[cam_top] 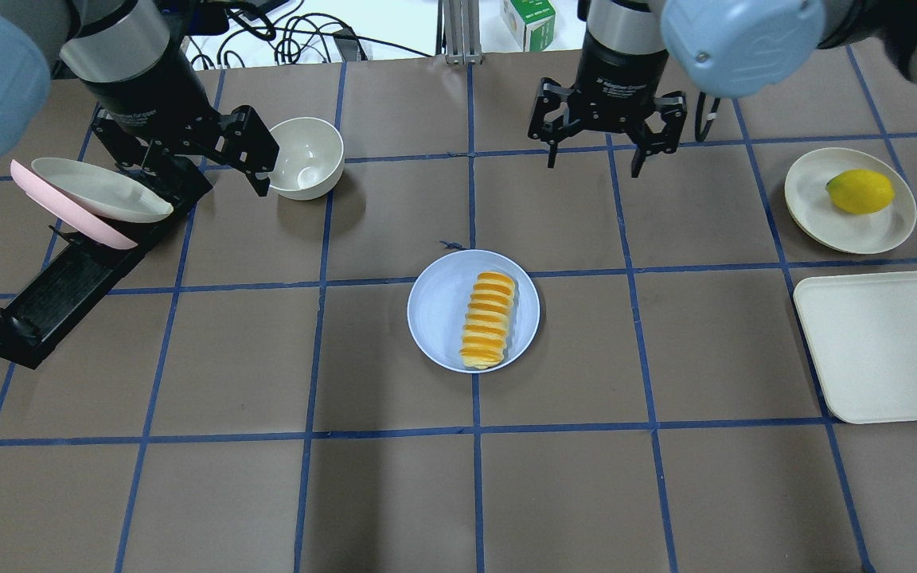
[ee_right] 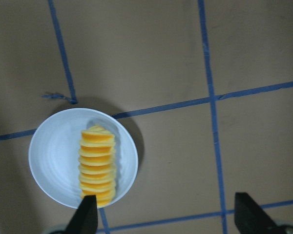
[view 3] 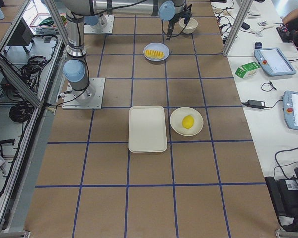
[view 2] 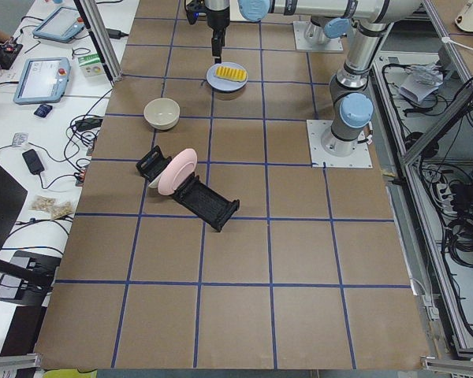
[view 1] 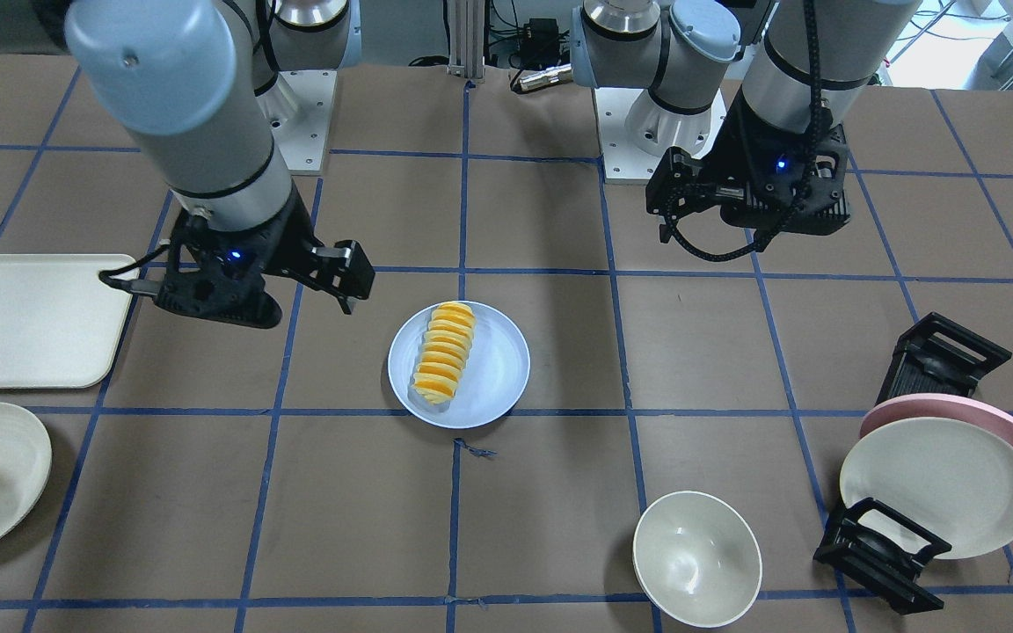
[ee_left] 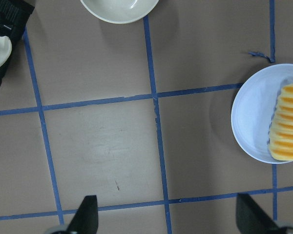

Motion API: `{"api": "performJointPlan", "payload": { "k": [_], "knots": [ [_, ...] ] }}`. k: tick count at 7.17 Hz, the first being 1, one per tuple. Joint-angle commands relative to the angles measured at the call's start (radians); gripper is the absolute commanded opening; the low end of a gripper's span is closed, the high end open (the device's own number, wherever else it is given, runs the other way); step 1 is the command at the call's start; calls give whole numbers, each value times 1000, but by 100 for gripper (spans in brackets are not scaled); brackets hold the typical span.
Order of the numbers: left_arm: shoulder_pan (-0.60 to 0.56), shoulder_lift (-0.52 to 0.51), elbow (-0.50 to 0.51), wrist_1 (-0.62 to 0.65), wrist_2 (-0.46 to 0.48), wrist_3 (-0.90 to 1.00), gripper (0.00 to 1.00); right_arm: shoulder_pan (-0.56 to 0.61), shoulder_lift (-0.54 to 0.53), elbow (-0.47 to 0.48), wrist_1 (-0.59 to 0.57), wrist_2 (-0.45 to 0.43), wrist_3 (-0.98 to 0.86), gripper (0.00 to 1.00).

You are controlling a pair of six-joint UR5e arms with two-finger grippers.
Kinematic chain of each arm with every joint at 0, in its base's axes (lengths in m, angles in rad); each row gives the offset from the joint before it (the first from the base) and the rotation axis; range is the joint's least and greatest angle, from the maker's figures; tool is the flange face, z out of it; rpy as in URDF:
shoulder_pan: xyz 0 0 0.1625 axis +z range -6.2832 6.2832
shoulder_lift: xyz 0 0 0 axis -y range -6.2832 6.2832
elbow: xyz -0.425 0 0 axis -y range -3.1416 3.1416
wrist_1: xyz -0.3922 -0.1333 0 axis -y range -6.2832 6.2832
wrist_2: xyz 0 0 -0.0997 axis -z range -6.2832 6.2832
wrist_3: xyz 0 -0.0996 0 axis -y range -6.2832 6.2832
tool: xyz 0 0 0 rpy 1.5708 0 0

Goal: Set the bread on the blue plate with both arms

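The bread [cam_top: 489,320], a ridged yellow-orange loaf, lies on the right half of the blue plate [cam_top: 436,306] at the table's centre. It also shows in the front view [view 1: 445,352] on the plate [view 1: 498,369]. My left gripper [cam_top: 188,159] hangs open and empty above the table near the bowl, far left of the plate. My right gripper [cam_top: 594,155] hangs open and empty beyond the plate, to its right. The left wrist view shows open fingertips [ee_left: 88,217] with the bread [ee_left: 287,129] at the right edge. The right wrist view shows the bread [ee_right: 96,165] on the plate [ee_right: 53,156].
A white bowl [cam_top: 307,155] stands back left. A black dish rack [cam_top: 60,278] holds a pink plate [cam_top: 68,219] and a cream plate [cam_top: 100,189]. At the right are a cream plate [cam_top: 817,199] with a yellow fruit [cam_top: 860,191] and a cream tray [cam_top: 888,342].
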Motion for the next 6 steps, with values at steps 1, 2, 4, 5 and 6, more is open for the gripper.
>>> {"api": "performJointPlan", "payload": {
  "k": [1,2,4,5,6],
  "knots": [
    [1,0,-2,0,0,0,100,-126,-93,1,134,-56,-117,100],
    [-1,1,-2,0,0,-2,100,-151,-104,18,137,-58,-123,100],
    [-2,3,-3,0,2,-9,100,-150,-153,84,121,-88,-121,100],
    [-2,4,-6,-1,2,-12,100,-149,-183,120,99,-87,-118,100],
    [-4,4,-6,-1,2,-12,100,-144,-193,141,67,-84,-106,100]
  ]
}}
